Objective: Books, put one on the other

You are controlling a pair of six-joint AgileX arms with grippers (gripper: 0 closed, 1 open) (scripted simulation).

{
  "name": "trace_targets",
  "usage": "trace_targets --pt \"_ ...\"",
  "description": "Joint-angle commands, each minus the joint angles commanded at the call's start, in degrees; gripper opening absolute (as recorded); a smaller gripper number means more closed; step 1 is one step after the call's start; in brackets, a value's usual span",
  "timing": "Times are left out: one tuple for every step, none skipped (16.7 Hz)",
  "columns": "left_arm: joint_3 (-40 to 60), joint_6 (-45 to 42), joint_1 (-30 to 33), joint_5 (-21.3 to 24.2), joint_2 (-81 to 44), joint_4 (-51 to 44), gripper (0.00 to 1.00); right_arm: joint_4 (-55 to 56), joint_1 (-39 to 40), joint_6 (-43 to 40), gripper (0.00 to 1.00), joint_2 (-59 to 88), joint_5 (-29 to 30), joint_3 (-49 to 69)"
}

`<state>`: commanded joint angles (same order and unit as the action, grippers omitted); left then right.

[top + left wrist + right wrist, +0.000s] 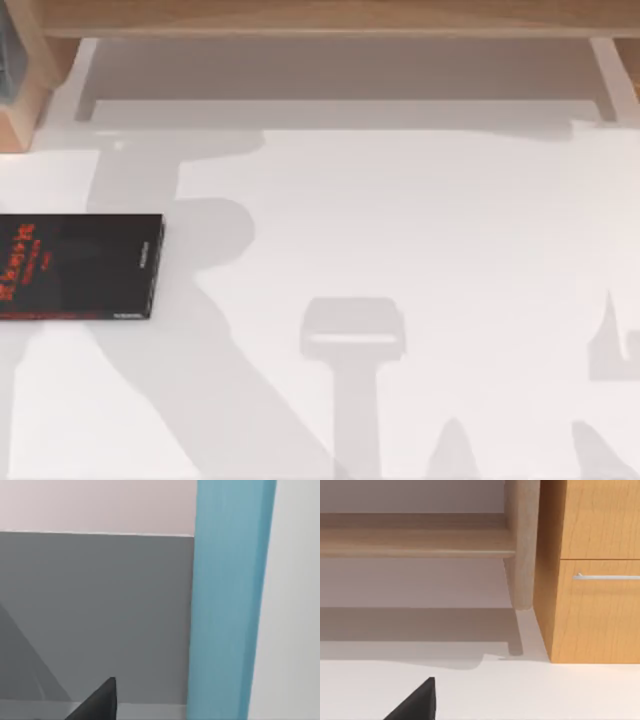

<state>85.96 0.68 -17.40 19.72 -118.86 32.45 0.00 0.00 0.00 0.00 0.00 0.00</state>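
Note:
A black book (80, 267) with red lettering lies flat on the white table at the far left of the top view. A light blue post (227, 600) stands upright close in front of the left wrist camera, against a grey panel. A dark part of my left gripper (100, 702) shows beside it, a short way off and not touching. A dark part of my right gripper (417, 702) hangs over bare white table, facing a wooden shelf. Shadows of both arms fall across the table in the top view.
A wooden shelf (330, 18) runs along the back of the table on pale legs (522, 545). A wooden cabinet (592, 570) with a metal drawer handle (605, 576) stands at the right. Another wooden unit (25, 90) sits at the back left corner.

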Motion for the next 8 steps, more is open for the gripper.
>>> trace_targets --pt "0.0 0.0 0.0 0.0 0.0 0.0 0.85 0.0 0.0 0.0 1.0 0.0 0.0 0.0" --pt "0.0 0.0 0.0 0.0 0.0 0.0 0.77 0.0 0.0 0.0 1.0 0.0 0.0 0.0" --pt "0.0 0.0 0.0 0.0 0.0 0.0 0.7 0.0 0.0 0.0 1.0 0.0 0.0 0.0" --pt "0.0 0.0 0.0 0.0 0.0 0.0 0.62 0.0 0.0 0.0 1.0 0.0 0.0 0.0" --pt "0.0 0.0 0.0 0.0 0.0 0.0 0.55 0.0 0.0 0.0 1.0 0.0 0.0 0.0" --pt "0.0 0.0 0.0 0.0 0.0 0.0 0.47 0.0 0.0 0.0 1.0 0.0 0.0 0.0" --pt "0.0 0.0 0.0 0.0 0.0 0.0 0.4 0.0 0.0 0.0 1.0 0.0 0.0 0.0" --pt "0.0 0.0 0.0 0.0 0.0 0.0 0.32 0.0 0.0 0.0 1.0 0.0 0.0 0.0"
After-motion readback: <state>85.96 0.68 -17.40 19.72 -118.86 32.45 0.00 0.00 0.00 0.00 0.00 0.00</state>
